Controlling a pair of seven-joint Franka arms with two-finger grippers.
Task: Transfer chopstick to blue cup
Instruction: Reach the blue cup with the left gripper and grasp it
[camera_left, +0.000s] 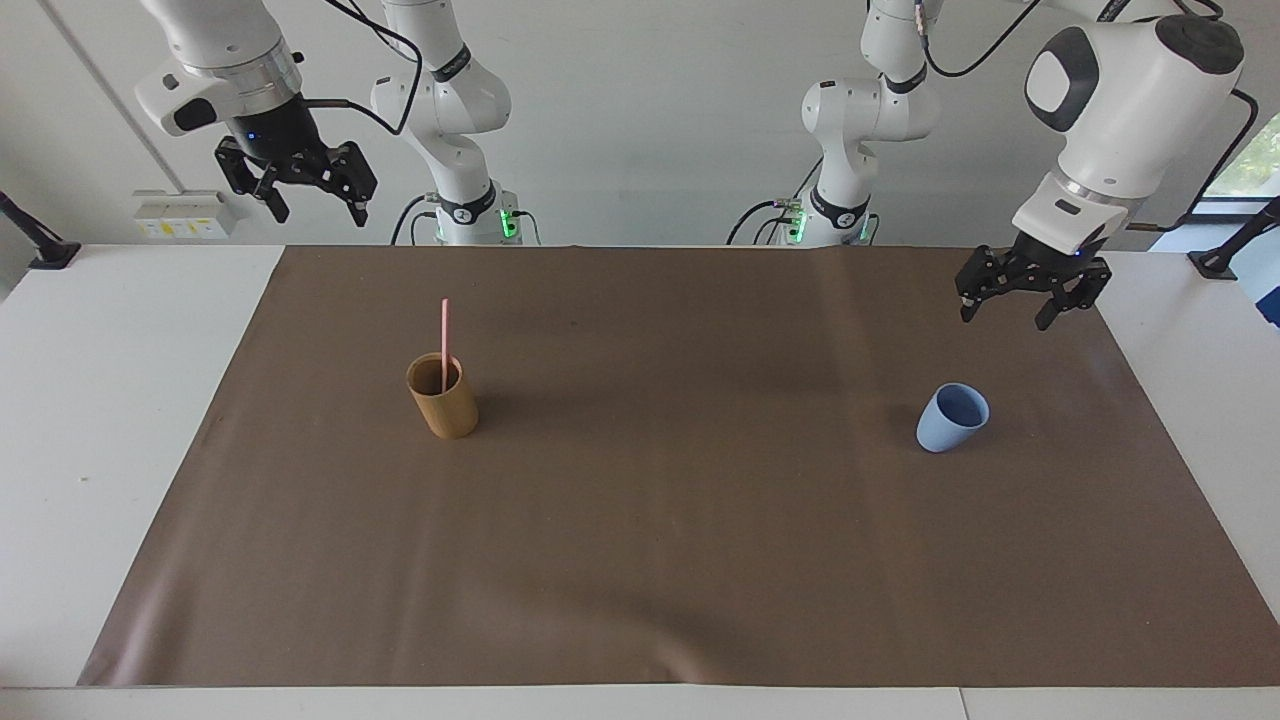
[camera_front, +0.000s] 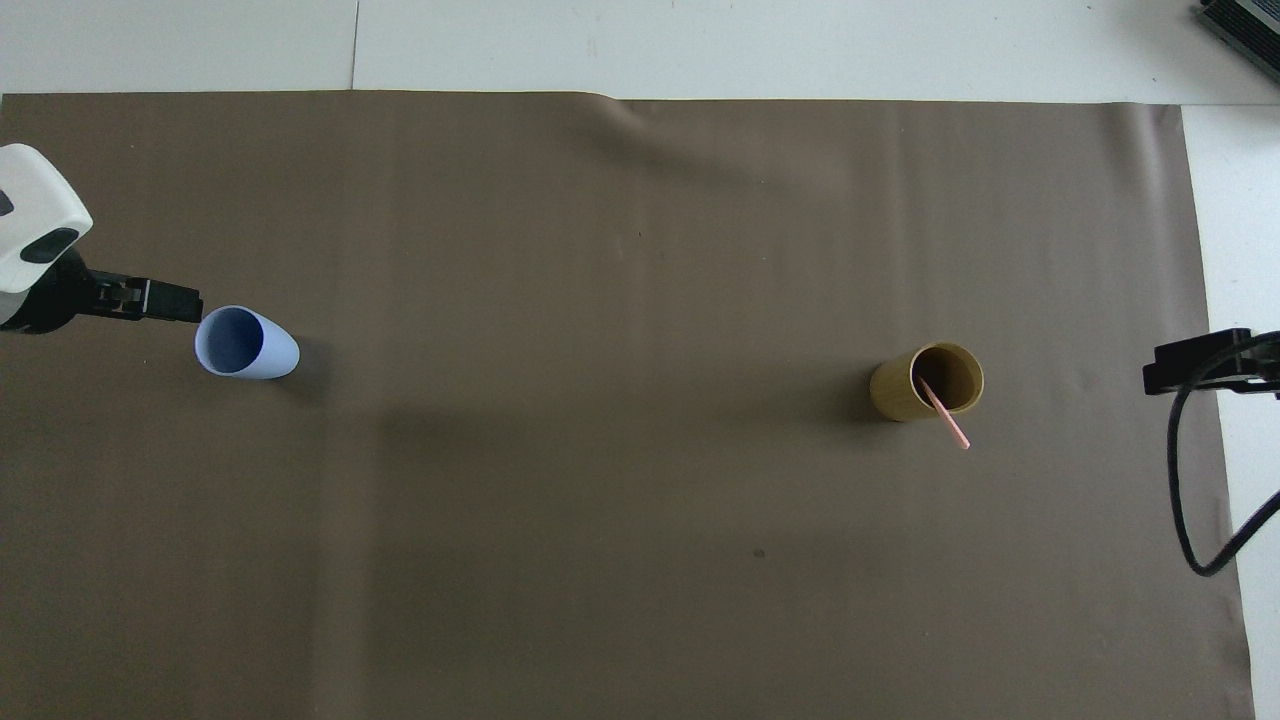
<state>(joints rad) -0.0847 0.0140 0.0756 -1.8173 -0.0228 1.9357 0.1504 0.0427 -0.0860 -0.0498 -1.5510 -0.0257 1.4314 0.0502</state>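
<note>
A brown mat (camera_left: 660, 520) covers most of a white table (camera_left: 110, 420) set against a pale wall. The pink chopstick (camera_left: 444, 340) stands in a tan bamboo-coloured cup (camera_left: 443, 398) toward the right arm's end of the mat, its upper half rising well above the rim and leaning on it. The blue cup (camera_left: 951, 418) stands upright toward the left arm's end, well apart from the tan cup. The left gripper (camera_left: 1007, 310) hangs above the mat near its left end, jaws spread and empty. The right gripper (camera_left: 318, 210) waits high by the middle of the mat's right edge, jaws also apart, holding nothing.
</note>
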